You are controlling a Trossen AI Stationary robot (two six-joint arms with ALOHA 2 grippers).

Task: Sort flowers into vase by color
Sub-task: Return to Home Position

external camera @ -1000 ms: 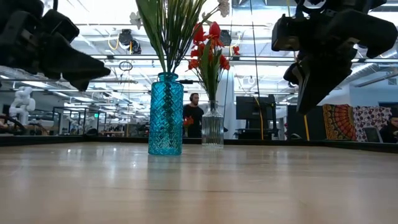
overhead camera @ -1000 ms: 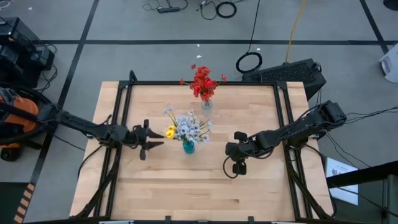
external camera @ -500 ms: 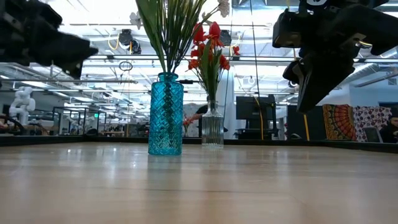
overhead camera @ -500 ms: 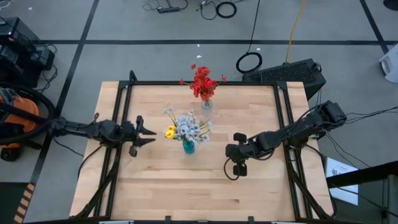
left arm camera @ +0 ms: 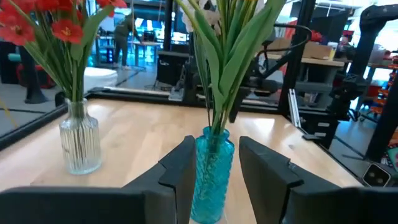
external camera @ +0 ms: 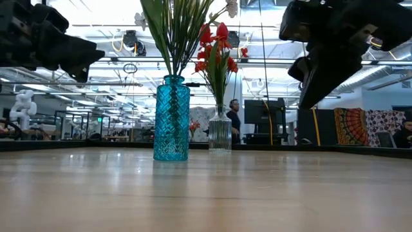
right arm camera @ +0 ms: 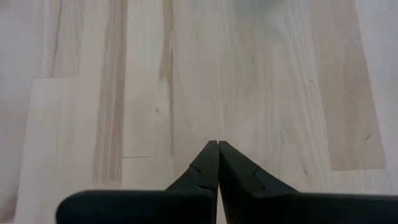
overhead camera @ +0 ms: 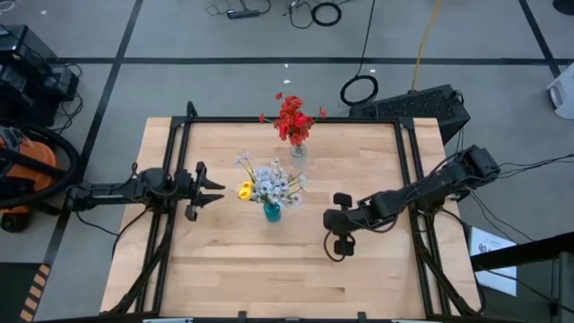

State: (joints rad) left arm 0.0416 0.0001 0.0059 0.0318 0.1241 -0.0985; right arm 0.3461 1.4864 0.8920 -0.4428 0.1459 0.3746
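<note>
A blue patterned vase (overhead camera: 272, 212) (external camera: 171, 119) (left arm camera: 211, 174) stands near the table's middle, holding white-grey sprays (overhead camera: 273, 182) and a yellow bud (overhead camera: 245, 189). Behind it, a clear ribbed glass vase (overhead camera: 298, 149) (external camera: 219, 132) (left arm camera: 78, 143) holds red blooms (overhead camera: 291, 118) (external camera: 215, 55). My left gripper (overhead camera: 218, 191) (left arm camera: 214, 168) hovers open, left of the blue vase and pointing at it without touching. My right gripper (overhead camera: 337, 251) (right arm camera: 217, 144) is shut, right of the blue vase and above bare wood, pointing down.
Black frame rails (overhead camera: 175, 161) (overhead camera: 414, 152) run along the table's left and right sides. The wooden top (overhead camera: 269, 278) continues toward the near edge. Cables and equipment lie on the floor beyond the far edge. A person (external camera: 233, 119) stands in the room behind.
My left gripper has drawn back from the blue vase toward the table's left edge, still open. My right gripper has risen a little in the low view, still shut. Both vases and their flowers stand as before.
</note>
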